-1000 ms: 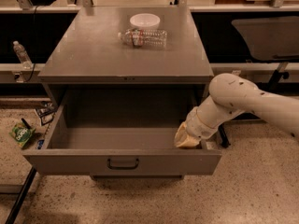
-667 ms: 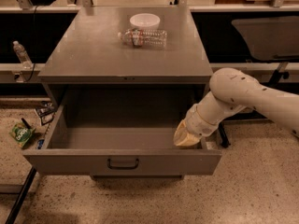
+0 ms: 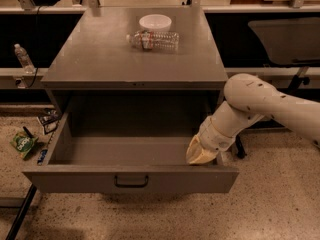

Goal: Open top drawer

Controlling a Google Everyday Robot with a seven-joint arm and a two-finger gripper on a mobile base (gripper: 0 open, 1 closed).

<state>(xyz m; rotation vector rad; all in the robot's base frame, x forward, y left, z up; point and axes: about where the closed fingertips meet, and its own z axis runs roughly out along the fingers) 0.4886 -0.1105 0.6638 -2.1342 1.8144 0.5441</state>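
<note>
The top drawer (image 3: 130, 180) is a wide grey metal box pulled far out of the grey cabinet (image 3: 135, 54). Its flat front carries a dark bar handle (image 3: 131, 181) at centre, and its inside looks bare. My white arm comes in from the right. My gripper (image 3: 201, 153) reaches down into the drawer's right front corner, just behind the front panel. Its tan fingers are closed.
A clear plastic bottle (image 3: 152, 39) lies on its side on the cabinet top next to a white bowl (image 3: 155, 22). A green snack bag (image 3: 22, 144) and small packets lie on the floor at left. Another bottle (image 3: 22, 58) stands on a ledge at far left.
My arm has shifted slightly; the gripper stays in the drawer's right front corner. The drawer has moved slightly further out.
</note>
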